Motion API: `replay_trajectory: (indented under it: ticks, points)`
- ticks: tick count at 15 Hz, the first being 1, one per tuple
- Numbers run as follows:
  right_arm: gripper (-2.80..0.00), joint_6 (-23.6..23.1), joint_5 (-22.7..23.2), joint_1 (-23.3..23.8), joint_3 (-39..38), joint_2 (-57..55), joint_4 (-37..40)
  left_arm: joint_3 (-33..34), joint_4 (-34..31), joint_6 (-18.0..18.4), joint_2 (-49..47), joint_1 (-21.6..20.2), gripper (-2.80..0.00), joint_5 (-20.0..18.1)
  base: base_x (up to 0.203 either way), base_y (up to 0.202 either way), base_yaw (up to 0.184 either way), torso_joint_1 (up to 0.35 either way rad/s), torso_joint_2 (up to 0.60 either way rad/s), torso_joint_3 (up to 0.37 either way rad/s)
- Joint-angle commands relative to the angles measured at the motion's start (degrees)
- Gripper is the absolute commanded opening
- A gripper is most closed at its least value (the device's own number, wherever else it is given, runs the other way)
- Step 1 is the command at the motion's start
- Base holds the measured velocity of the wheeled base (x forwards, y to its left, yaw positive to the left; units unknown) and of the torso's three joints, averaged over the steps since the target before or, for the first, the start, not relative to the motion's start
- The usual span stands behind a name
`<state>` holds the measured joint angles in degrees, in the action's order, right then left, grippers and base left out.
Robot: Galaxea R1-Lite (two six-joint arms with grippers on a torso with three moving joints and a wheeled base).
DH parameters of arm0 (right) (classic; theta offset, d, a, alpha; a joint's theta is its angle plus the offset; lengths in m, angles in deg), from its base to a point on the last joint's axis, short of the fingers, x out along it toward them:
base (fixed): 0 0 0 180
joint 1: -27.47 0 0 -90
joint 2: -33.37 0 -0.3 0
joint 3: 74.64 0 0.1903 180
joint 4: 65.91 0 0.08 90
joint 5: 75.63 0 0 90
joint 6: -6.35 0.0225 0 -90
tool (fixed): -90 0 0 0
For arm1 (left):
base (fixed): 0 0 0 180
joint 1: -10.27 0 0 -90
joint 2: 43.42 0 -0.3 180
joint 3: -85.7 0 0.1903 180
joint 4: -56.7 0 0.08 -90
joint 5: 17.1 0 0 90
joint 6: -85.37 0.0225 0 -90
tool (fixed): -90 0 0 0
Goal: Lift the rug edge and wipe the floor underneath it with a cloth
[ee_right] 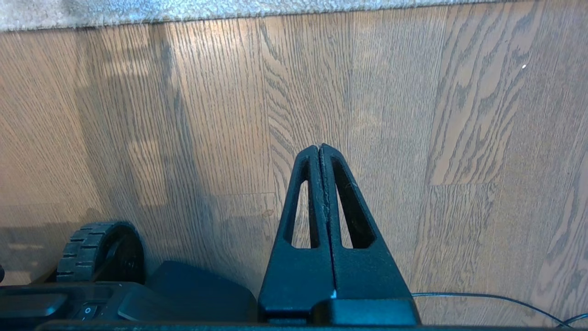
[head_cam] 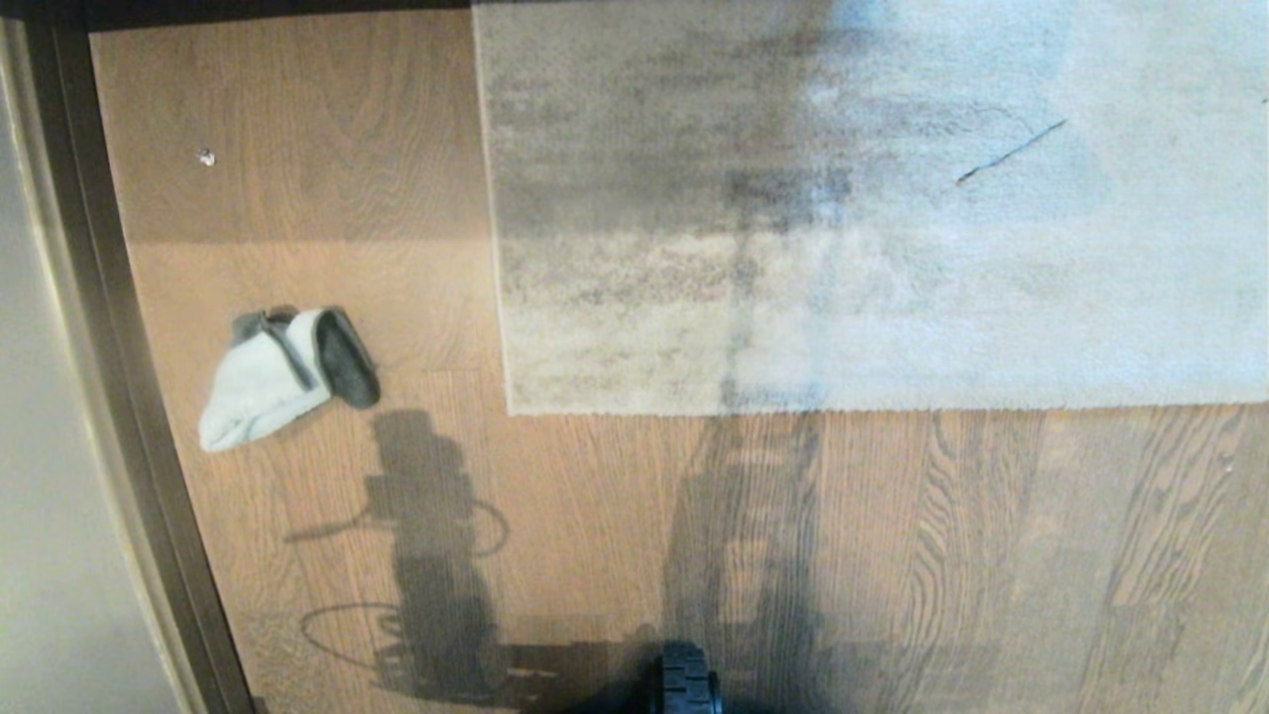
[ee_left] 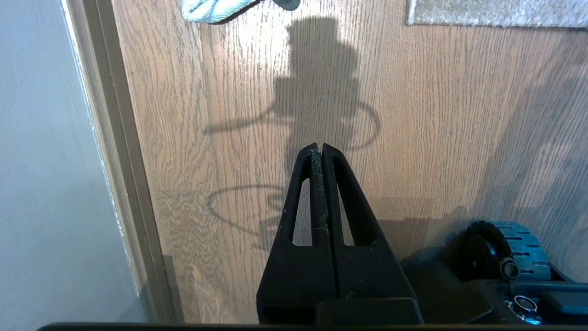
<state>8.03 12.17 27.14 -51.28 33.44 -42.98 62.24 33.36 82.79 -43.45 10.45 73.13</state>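
Rug edge (head_cam: 793,409) flat on wood floor (head_cam: 595,516) by skirting (head_cam: 119,397); cloth (head_cam: 283,377) ahead of left gripper (ee_left: 318,146), apart; right gripper (ee_right: 320,146) — both jaws closed, empty.

Pale wall (head_cam: 50,446) at left – small white speck (head_cam: 206,157) nr it.

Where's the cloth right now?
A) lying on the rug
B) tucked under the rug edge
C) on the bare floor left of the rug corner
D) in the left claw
C: the cloth lies crumpled on the floor, apart from the rug edge, and neither claw holds it.
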Motion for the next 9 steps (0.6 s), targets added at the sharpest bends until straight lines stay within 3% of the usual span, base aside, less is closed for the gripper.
replay_trajectory:
  ticks: [1,9]
  points:
    - [-2.80,0.0,0.0,0.0,0.0,-0.1,-0.1,0.0,0.1,-0.1,0.0,0.0,-2.80,0.0,0.000,0.000,0.000,0.000,0.00,0.000]
    - [-2.80,0.1,0.0,0.0,0.0,-0.1,0.0,0.0,0.1,-0.1,0.0,0.0,-2.80,0.0,0.000,0.000,0.000,0.000,0.00,0.000]
